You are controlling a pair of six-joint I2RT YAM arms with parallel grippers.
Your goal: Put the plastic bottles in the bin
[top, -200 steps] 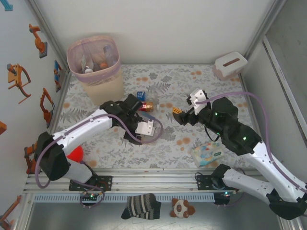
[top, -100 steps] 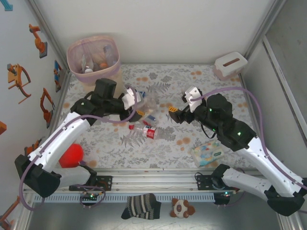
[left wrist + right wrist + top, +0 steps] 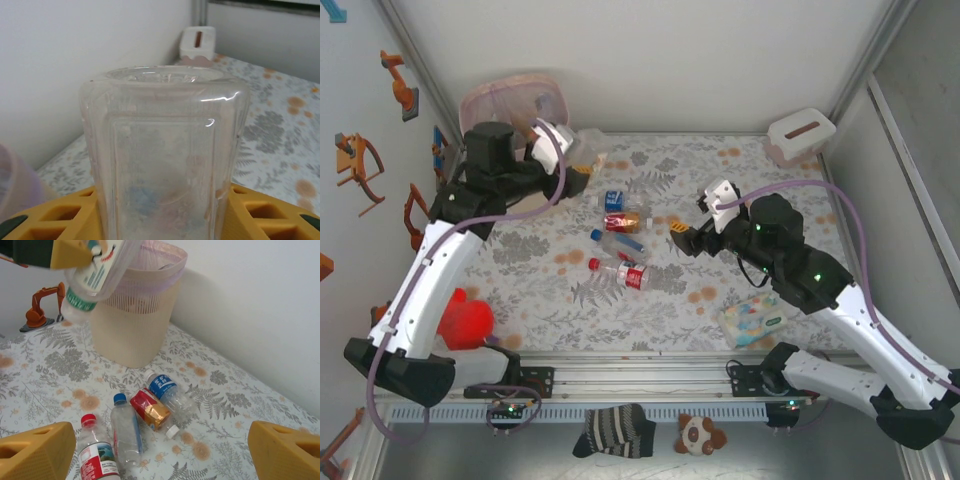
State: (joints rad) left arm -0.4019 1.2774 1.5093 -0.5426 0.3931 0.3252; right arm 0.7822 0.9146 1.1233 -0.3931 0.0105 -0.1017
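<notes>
Clear plastic bottle (image 3: 165, 160) clamped between left jaws, beside bin (image 3: 510, 92) rim; right jaws apart, empty, near four bottles (image 3: 150, 409) on counter (image 3: 740, 180).

A clear bottle (image 3: 165, 150) stands centre, pinched between the left gripper's (image 3: 165, 222) yellow fingers (image 3: 265, 212) at 6 o'clock; a tissue box (image 3: 198, 41) sits at 12.

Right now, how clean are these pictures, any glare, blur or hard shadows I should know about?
Left wrist view: the clear bottle sits so near the lens that it looks soft, with white glare streaks along its shoulder. Right wrist view: the red-and-gold bottle lying on the table is sharp. Top external view: the light is even and the shadows are soft.
</notes>
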